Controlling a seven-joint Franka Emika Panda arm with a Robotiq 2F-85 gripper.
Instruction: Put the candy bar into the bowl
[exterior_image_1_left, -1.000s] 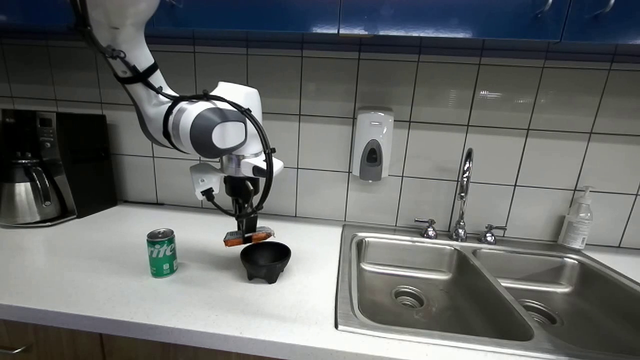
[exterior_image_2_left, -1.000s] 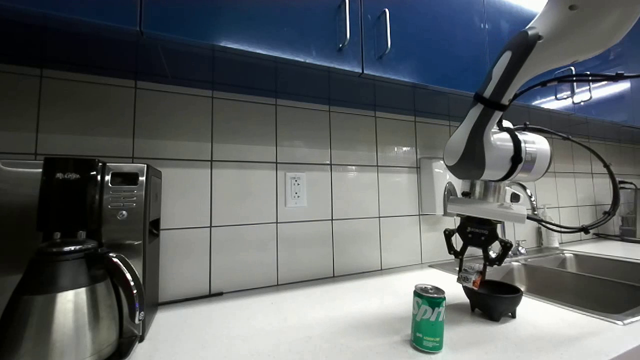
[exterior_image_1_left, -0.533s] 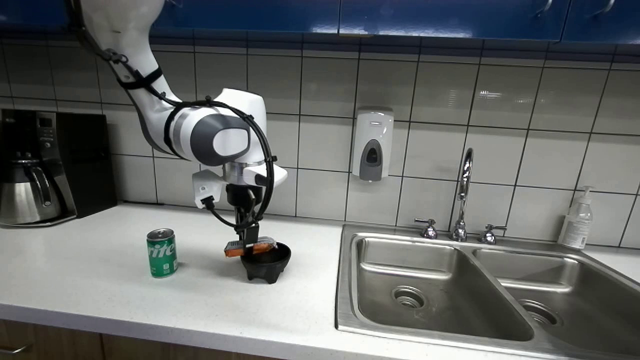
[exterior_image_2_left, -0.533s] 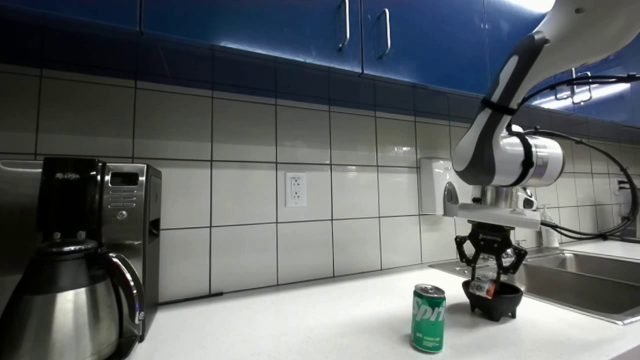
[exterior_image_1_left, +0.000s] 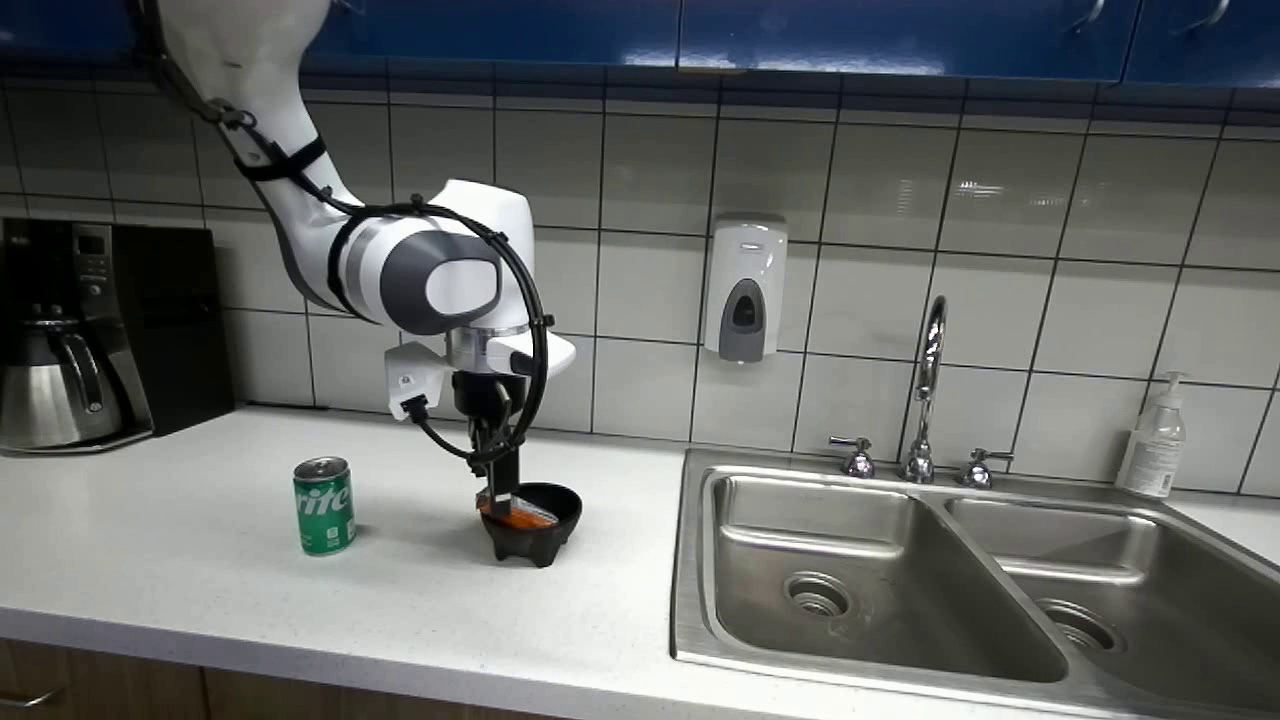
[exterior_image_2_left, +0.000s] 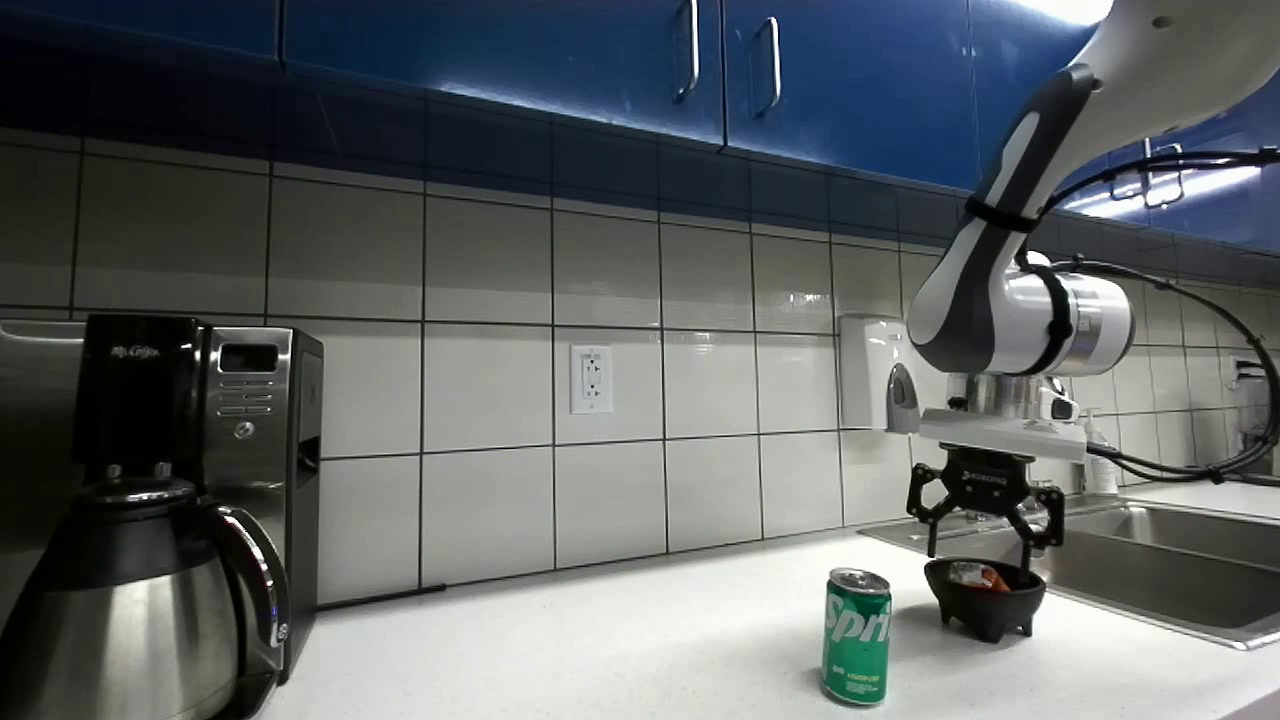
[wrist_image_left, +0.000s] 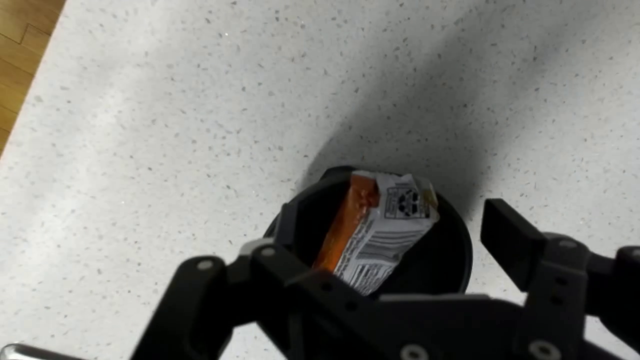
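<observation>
The candy bar (wrist_image_left: 382, 235), orange and white-grey with printed text, lies tilted inside the black bowl (wrist_image_left: 435, 265), its upper end against the rim in the wrist view. In both exterior views the orange wrapper (exterior_image_1_left: 530, 514) shows within the bowl (exterior_image_2_left: 990, 612), which stands on three short legs or more. My gripper (exterior_image_2_left: 978, 562) is low over the bowl, its fingers spread wide with a gap on each side of the bar. One finger (exterior_image_2_left: 1025, 562) reaches down inside the rim, the other is at the opposite side. The bar's lower end is hidden behind the gripper body in the wrist view.
A green can (exterior_image_2_left: 857, 640) stands on the counter beside the bowl. The steel sink (exterior_image_1_left: 690, 560) with its faucet (exterior_image_1_left: 930, 380) lies on the bowl's other side. A coffee maker (exterior_image_2_left: 255, 480) is at the far end, and a soap dispenser (exterior_image_1_left: 745, 290) hangs on the wall.
My gripper came down toward the bowl with the bar between its fingers. It has since opened, and the bar has dropped from above the rim into the bowl. Can and bowl have stayed put.
</observation>
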